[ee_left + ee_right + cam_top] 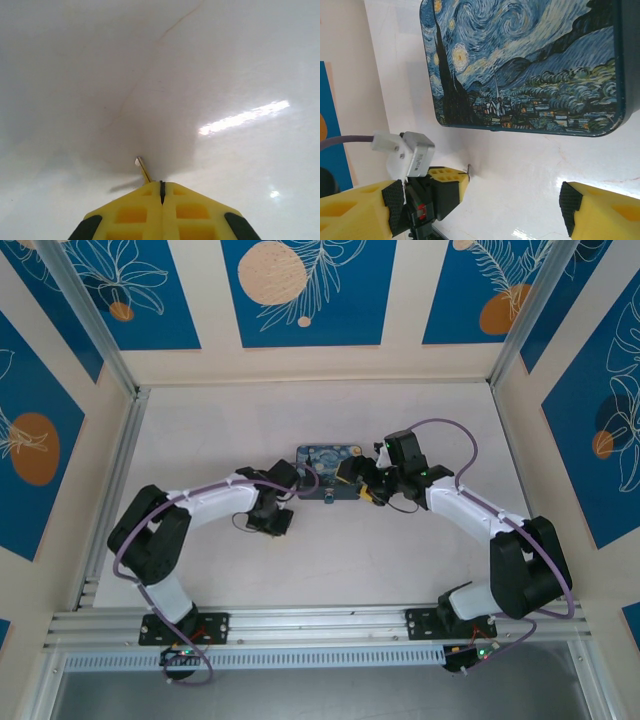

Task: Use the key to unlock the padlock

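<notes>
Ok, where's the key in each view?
Top external: too small to make out; look at the left gripper, by the near left corner of the starry-night box.
Left wrist: key sticks out of the shut left gripper, bottom centre.
Right wrist: key lower left, at that gripper's tip, below the box.
Shared landmark: the left gripper.

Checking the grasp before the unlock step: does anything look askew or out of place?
The key looks askew: it sticks out of the shut left gripper slanted to one side, not in line with the jaws. The painted box lies flat and closed; nothing looks spilled or damaged.
</notes>
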You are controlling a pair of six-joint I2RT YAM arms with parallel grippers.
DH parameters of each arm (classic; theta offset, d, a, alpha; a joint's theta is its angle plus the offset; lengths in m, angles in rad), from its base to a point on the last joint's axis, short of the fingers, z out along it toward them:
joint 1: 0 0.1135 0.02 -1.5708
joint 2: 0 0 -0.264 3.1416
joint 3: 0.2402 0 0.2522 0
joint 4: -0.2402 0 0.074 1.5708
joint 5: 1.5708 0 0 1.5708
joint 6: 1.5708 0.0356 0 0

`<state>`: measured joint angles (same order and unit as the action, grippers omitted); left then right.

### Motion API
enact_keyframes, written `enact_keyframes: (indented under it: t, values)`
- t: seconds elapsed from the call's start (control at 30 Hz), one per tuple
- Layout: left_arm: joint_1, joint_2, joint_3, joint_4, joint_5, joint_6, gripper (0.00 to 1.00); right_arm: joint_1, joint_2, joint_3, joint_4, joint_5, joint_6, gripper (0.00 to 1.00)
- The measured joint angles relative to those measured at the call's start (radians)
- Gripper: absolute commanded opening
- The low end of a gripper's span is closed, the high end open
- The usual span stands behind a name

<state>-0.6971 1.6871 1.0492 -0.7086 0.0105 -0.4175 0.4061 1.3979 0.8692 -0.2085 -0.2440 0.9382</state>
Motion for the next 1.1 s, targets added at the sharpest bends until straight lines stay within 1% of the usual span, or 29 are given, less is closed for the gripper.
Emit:
enact_keyframes:
  t: [0.23, 0.47, 0.6, 0.73, 0.77, 0.83, 0.87, 0.9, 0.97, 1.0, 1.1]
  values:
    - [-0.015, -0.043, 0.056, 0.014, 0.043, -0.011, 0.00, -0.002, -0.014, 0.000, -0.010, 0.000, 0.000, 0.84]
    - [-0.058, -0.043, 0.084, 0.024, 0.072, -0.023, 0.00, -0.007, -0.019, -0.002, -0.018, 0.000, -0.007, 0.84]
    - [-0.106, -0.014, 0.127, 0.034, 0.090, -0.034, 0.00, -0.023, -0.051, -0.017, -0.036, 0.001, -0.015, 0.84]
    - [-0.175, 0.054, 0.188, 0.058, 0.106, -0.052, 0.00, -0.053, -0.108, -0.034, -0.074, 0.004, -0.026, 0.84]
    - [-0.191, 0.074, 0.203, 0.065, 0.110, -0.056, 0.01, -0.060, -0.121, -0.037, -0.083, 0.004, -0.030, 0.84]
    - [-0.219, 0.119, 0.235, 0.081, 0.113, -0.067, 0.32, -0.078, -0.160, -0.048, -0.107, 0.005, -0.040, 0.84]
    - [-0.227, 0.136, 0.243, 0.088, 0.113, -0.074, 0.43, -0.084, -0.174, -0.051, -0.121, 0.005, -0.043, 0.84]
    - [-0.231, 0.150, 0.249, 0.095, 0.113, -0.079, 0.52, -0.093, -0.191, -0.054, -0.137, 0.005, -0.050, 0.84]
    - [-0.237, 0.165, 0.251, 0.100, 0.109, -0.091, 0.64, -0.102, -0.214, -0.057, -0.167, 0.006, -0.063, 0.84]
    - [-0.237, 0.166, 0.251, 0.097, 0.102, -0.099, 0.68, -0.106, -0.224, -0.058, -0.184, 0.008, -0.071, 0.84]
    - [-0.237, 0.155, 0.252, 0.096, 0.064, -0.103, 0.76, -0.106, -0.232, -0.062, -0.225, 0.008, -0.092, 0.83]
